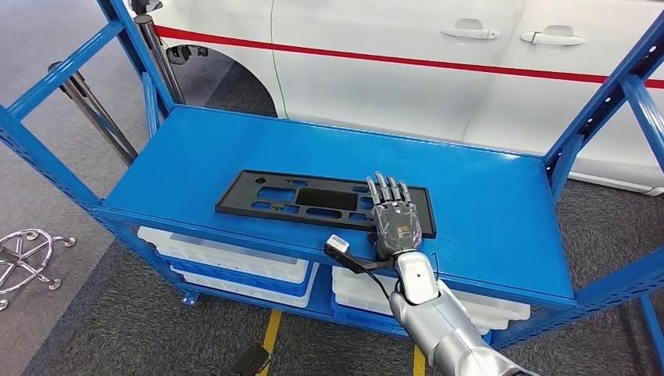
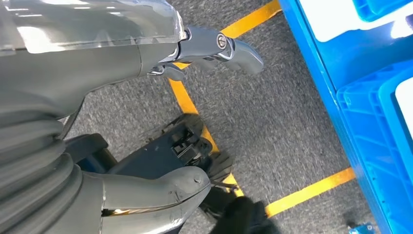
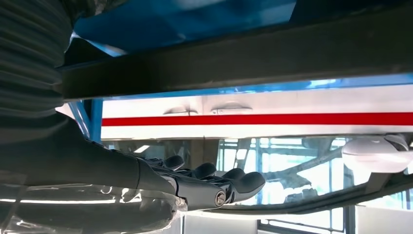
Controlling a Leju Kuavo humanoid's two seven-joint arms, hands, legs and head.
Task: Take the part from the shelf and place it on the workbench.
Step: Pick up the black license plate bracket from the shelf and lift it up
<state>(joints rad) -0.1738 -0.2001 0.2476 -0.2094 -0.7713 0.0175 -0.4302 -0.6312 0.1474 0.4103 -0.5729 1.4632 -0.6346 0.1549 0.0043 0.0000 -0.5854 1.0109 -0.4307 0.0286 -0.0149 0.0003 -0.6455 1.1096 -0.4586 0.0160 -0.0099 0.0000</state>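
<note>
Black flat part [image 1: 325, 203] with cut-outs, lying flat on the blue shelf [image 1: 196, 149], long side along the front edge. Right end of it under the right hand [image 1: 395, 218]: hand stretched forward, fingers [image 1: 389, 188] straight and side by side, palm down over the part's near right corner, not wrapped around it. Cannot tell from the head view whether palm presses on the part or hangs just above. In the right wrist view, dark edge of the part [image 3: 243, 58] close by the extended fingers [image 3: 234, 181], blue shelf surface [image 3: 170, 22] past it; nothing gripped, hand flat and open.

Left hand [image 2: 214, 48] low beside the shelf, over grey carpet [image 2: 272, 126] with yellow tape lines [image 2: 311, 190]; fingers loosely extended, holding nothing.

Beyond the right hand, past the shelf's back edge, white car [image 1: 407, 63] with a red stripe [image 1: 391, 56]. Below the hand, on the lower level, white and blue bins [image 1: 235, 262]. Far out to the hand's left, a chrome stand base [image 1: 27, 254] on the floor.
</note>
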